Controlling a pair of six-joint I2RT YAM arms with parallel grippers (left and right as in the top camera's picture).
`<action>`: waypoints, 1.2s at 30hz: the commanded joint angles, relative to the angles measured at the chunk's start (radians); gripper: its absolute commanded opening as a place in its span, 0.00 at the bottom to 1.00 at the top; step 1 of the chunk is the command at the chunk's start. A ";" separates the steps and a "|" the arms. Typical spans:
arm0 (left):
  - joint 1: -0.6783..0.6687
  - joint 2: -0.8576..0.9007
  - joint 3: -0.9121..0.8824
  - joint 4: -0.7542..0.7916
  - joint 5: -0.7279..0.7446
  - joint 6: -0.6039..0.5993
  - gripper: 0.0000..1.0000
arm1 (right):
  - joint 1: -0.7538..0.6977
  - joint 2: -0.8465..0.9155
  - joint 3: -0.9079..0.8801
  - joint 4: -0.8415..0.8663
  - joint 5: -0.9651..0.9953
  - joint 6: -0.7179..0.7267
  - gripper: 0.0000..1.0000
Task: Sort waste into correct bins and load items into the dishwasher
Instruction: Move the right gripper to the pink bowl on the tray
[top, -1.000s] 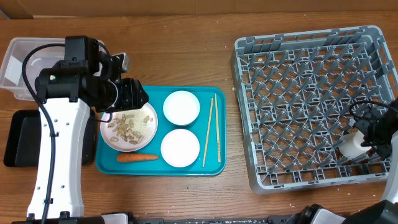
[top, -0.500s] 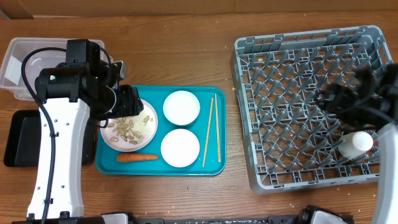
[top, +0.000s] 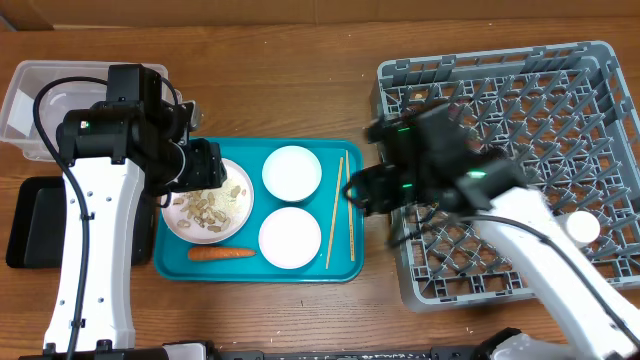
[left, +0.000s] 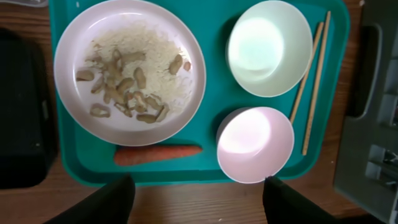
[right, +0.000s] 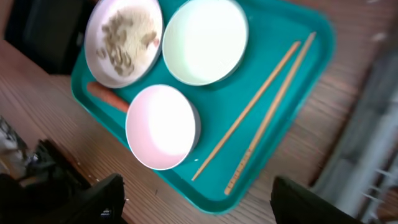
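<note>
A teal tray (top: 345, 262) holds a white plate (top: 208, 205) of beige food scraps (left: 124, 87), a white bowl (top: 292, 172), a pinkish bowl (top: 290, 237), two chopsticks (top: 340, 210) and an orange carrot (top: 221, 253). My left gripper (top: 205, 165) hovers above the plate's upper left edge, open and empty (left: 199, 205). My right gripper (top: 365, 190) hangs over the tray's right edge beside the chopsticks (right: 261, 112), open with nothing in it (right: 202, 205). A small white cup (top: 582, 228) lies in the grey dish rack (top: 480, 60).
A clear plastic tub (top: 25, 110) stands at the far left, with a black tray (top: 30, 225) just in front of it. The right arm stretches across the rack's front left part. Bare wooden table lies in front of the teal tray.
The right arm has swung from the rack's right side over to the teal tray's right edge, leaving the cup in the rack. The left gripper has opened wider and shifted slightly left.
</note>
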 joint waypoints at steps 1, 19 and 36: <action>0.000 0.000 0.011 -0.016 -0.100 -0.023 0.68 | 0.078 0.098 0.011 0.020 0.135 0.111 0.75; 0.000 0.000 0.011 -0.026 -0.147 -0.041 0.69 | 0.154 0.398 0.003 0.063 0.079 0.194 0.57; 0.000 0.000 0.011 -0.026 -0.146 -0.041 0.70 | 0.232 0.399 -0.004 0.093 0.151 0.267 0.53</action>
